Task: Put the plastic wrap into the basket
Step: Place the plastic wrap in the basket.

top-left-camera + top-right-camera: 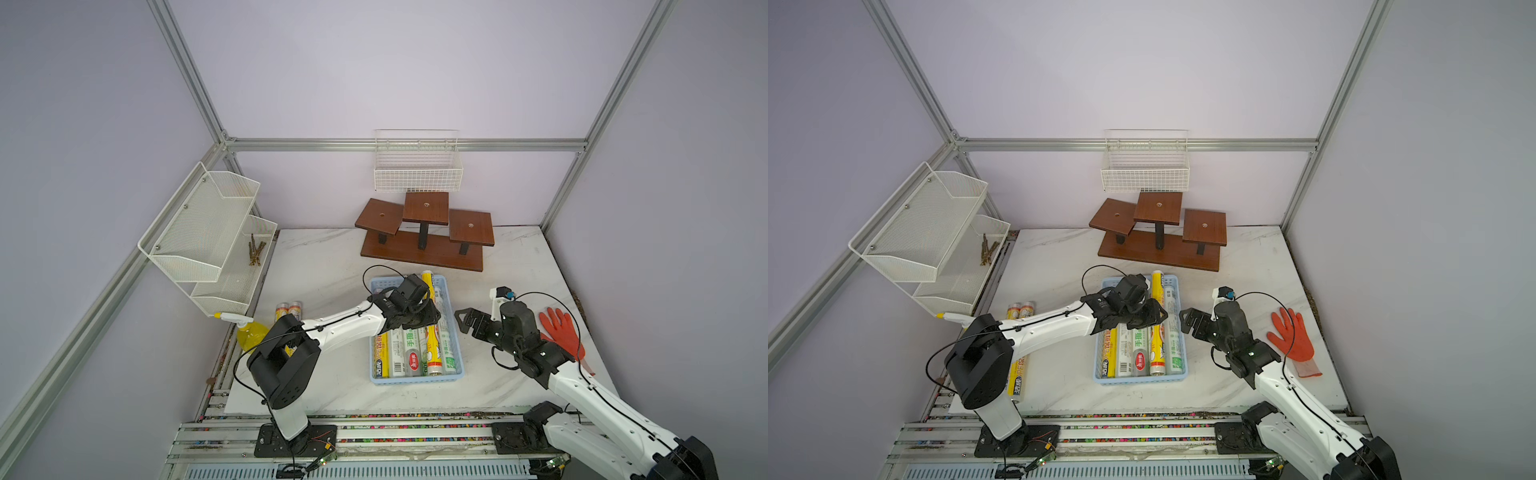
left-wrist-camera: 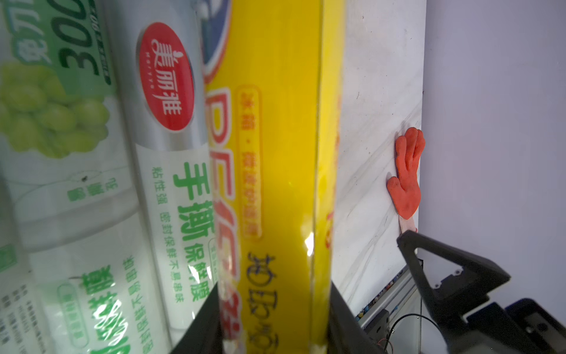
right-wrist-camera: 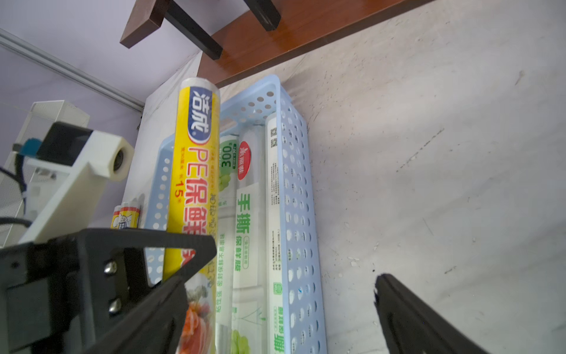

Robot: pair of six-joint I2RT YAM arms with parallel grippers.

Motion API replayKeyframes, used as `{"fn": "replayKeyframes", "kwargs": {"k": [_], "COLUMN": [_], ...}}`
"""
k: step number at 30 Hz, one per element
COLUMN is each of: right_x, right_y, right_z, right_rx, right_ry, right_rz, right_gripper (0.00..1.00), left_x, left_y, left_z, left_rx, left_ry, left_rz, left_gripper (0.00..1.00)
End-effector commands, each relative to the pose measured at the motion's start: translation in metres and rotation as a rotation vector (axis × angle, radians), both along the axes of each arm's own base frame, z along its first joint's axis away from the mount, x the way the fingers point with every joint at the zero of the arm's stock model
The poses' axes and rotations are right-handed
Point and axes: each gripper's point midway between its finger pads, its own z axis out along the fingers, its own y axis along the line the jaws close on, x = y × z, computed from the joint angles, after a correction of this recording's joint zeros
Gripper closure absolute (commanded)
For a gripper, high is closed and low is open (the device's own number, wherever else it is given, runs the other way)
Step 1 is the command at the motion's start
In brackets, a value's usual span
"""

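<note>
Gripping yellow roll (image 2: 275, 184) above basket (image 1: 415, 380), left tool (image 2: 272, 325), rolls (image 2: 171, 184) beneath, orange glove (image 1: 561, 332) aside

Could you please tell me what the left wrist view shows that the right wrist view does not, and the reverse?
Only the left wrist view shows the orange glove. Only the right wrist view shows the basket with its perforated wall, the wooden stand and two short rolls on the table beyond the basket. Both show the yellow roll, the red-logo roll, the grape-print roll and the table.
</note>
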Motion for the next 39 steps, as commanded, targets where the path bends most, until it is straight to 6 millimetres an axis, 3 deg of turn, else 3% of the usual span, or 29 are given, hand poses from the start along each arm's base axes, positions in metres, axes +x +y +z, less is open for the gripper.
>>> {"fn": "replayKeyframes", "kwargs": {"k": [1,9,14,17,22,27,33,39], "right_x": [-0.004,-0.004,-0.003,-0.004,-0.006,-0.007,-0.010,-0.010], "right_y": [0.015,0.020,0.019,0.019,0.022,0.031,0.040,0.050], "right_z": [-0.001,-0.006,-0.007,-0.010,-0.013,-0.008,-0.009,-0.004], "right_rx": [0.068,0.092,0.094,0.103,0.125,0.152,0.158,0.167], "right_ry": [0.006,0.032,0.034,0.039,0.044,0.029,0.034,0.020], "right_rz": [0.067,0.078,0.069,0.065,0.074,0.120,0.155,0.174], "right_gripper": [0.00,0.00,0.01,0.01,0.01,0.01,0.01,0.01], "left_x": [0.008,0.013,0.006,0.003,0.005,0.001,-0.003,-0.003], "left_y": [-0.022,-0.015,-0.027,-0.021,-0.007,-0.014,-0.016,-0.003], "left_z": [0.020,-0.002,-0.009,-0.015,-0.015,-0.014,-0.013,-0.003], "left_rx": [-0.081,-0.014,-0.017,0.015,0.073,0.065,0.062,0.096], "left_ry": [-0.027,-0.003,0.041,0.050,0.031,0.031,0.035,0.006], "left_rz": [-0.007,0.031,-0.009,0.000,0.035,-0.009,-0.032,-0.002], "left_gripper": [0.81,0.78,0.70,0.66,0.57,0.50,0.46,0.45]}}
